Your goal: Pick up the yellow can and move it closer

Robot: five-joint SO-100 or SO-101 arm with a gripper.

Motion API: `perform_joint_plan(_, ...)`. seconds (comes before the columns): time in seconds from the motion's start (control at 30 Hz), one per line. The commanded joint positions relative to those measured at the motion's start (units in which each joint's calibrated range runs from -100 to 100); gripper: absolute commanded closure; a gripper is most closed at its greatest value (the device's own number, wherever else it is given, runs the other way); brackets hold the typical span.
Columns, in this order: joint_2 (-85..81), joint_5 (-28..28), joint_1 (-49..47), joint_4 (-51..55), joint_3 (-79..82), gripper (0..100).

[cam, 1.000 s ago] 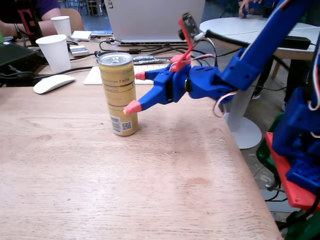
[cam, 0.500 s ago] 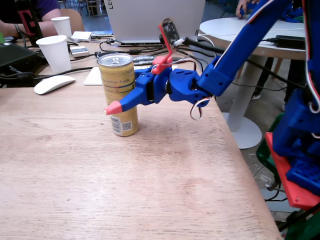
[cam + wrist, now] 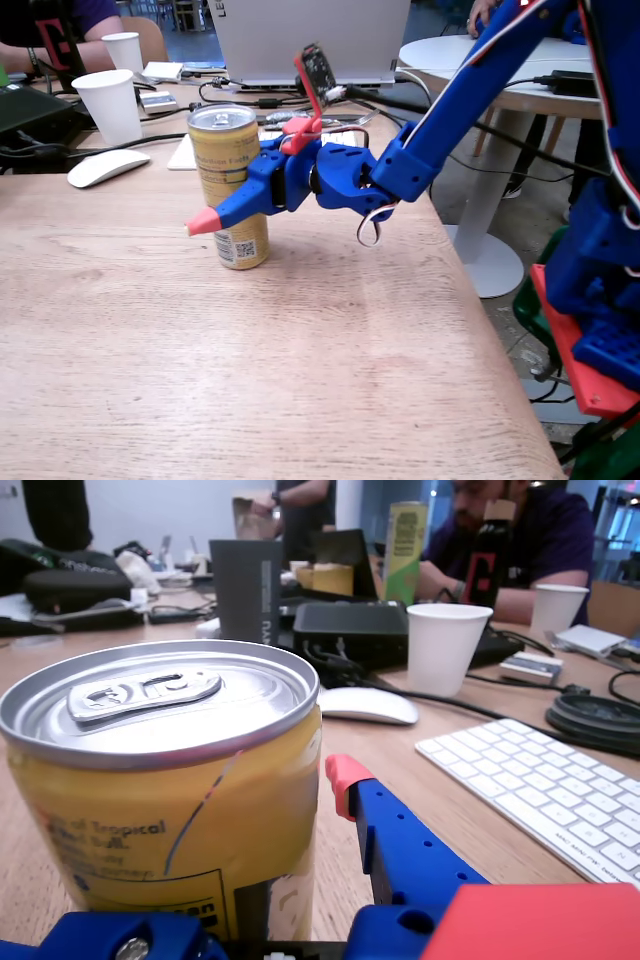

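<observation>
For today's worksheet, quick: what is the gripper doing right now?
Gripper: open, fingers around the can, not visibly clamped.

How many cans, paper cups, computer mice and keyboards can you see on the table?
Tall yellow metal drink cans: 2
White paper cups: 2
White computer mouse: 1
White flat keyboard: 1
Total: 6
</observation>
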Motion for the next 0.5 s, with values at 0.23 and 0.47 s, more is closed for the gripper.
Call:
perform_joint_plan(0.23, 1.35, 0.15, -0.42, -0.16, -4.2, 50)
perform_joint_plan(0.47, 1.35, 0.15, -0.42, -0.74, -3.54, 67)
